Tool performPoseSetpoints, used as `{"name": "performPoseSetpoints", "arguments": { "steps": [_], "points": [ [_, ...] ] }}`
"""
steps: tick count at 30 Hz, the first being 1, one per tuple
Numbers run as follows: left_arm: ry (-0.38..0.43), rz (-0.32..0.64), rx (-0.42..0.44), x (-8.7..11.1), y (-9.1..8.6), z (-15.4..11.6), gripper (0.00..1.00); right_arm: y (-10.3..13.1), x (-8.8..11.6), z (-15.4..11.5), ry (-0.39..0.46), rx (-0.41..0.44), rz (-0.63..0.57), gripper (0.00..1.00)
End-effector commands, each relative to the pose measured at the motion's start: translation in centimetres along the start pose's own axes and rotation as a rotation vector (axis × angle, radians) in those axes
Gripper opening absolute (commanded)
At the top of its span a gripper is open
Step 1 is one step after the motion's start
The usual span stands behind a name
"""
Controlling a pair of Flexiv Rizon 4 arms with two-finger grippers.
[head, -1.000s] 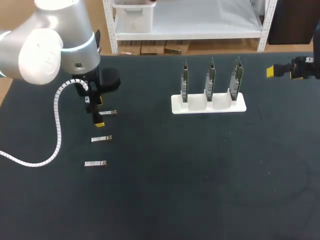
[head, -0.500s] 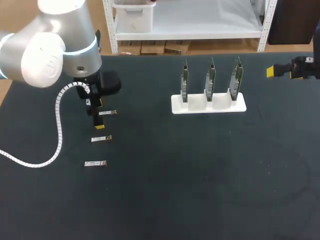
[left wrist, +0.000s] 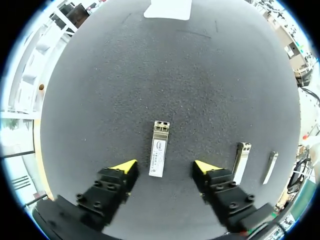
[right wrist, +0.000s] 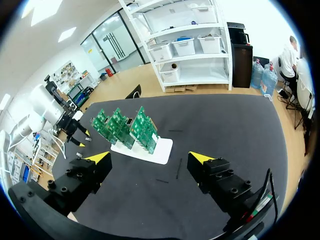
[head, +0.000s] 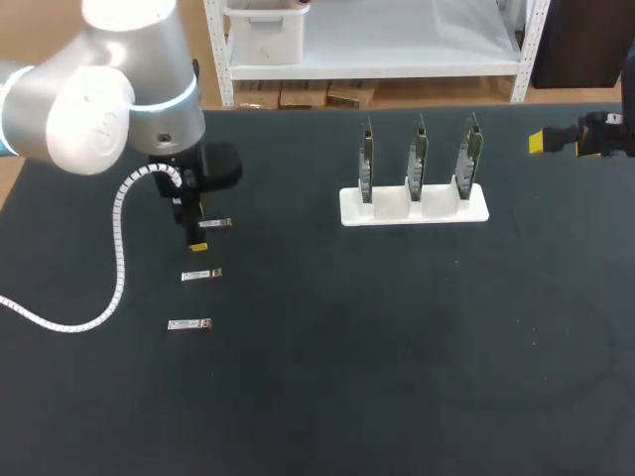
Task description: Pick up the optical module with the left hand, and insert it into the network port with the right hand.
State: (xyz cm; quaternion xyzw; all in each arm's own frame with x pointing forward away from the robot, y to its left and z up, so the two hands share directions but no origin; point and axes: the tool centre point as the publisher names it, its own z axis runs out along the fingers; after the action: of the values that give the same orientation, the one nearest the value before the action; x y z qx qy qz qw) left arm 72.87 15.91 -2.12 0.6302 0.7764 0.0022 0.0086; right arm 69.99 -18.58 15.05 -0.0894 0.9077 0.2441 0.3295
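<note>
Early stage: nothing grasped yet.

- Left gripper (left wrist: 165, 166): low near worktop's left edge, fingers spread wide. It straddles optical module (left wrist: 159, 148), which lies flat between them, untouched.
- Second module (left wrist: 241, 162) and third module (left wrist: 270, 167): lie just beside, in row.
- Right gripper (right wrist: 150, 159): over far right corner, fingers wide, empty.
- Circuit boards (head: 418, 159): upright in white stand (head: 414, 212), far middle; presumably carry network port.

Remaining: closing, lift, handover, insertion.

Head view: right arm (head: 601, 136) cut at edge; ports on circuit boards (head: 419, 157) too small (indistinguishable).
</note>
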Motion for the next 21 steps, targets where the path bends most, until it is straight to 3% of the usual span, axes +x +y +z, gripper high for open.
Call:
{"name": "performPoseSetpoints", "arguments": {
  "steps": [1, 14, 17, 20, 21],
  "points": [
    [0.009, -0.003, -0.001, -0.2, 0.1, 0.3, 0.00, 0.1, 0.0, 0.0, -0.001, 0.005, 0.001, 1.00],
    [-0.017, -0.026, -0.001, 0.1, 0.2, -0.2, 0.00, 0.1, 0.0, 0.0, -0.001, 0.005, 0.001, 1.00],
    [-0.085, -0.055, -0.022, -0.3, 0.8, -1.8, 0.00, 0.1, 0.0, 0.0, -0.001, 0.005, 0.001, 1.00],
    [-0.221, -0.094, -0.026, -1.2, 1.7, -4.2, 0.00, 0.1, 0.0, 0.0, -0.001, 0.005, 0.001, 1.00],
    [-0.299, -0.111, -0.020, -1.7, 2.2, -5.5, 0.00, 0.1, 0.0, 0.0, -0.001, 0.005, 0.001, 1.00]
  ]
}}
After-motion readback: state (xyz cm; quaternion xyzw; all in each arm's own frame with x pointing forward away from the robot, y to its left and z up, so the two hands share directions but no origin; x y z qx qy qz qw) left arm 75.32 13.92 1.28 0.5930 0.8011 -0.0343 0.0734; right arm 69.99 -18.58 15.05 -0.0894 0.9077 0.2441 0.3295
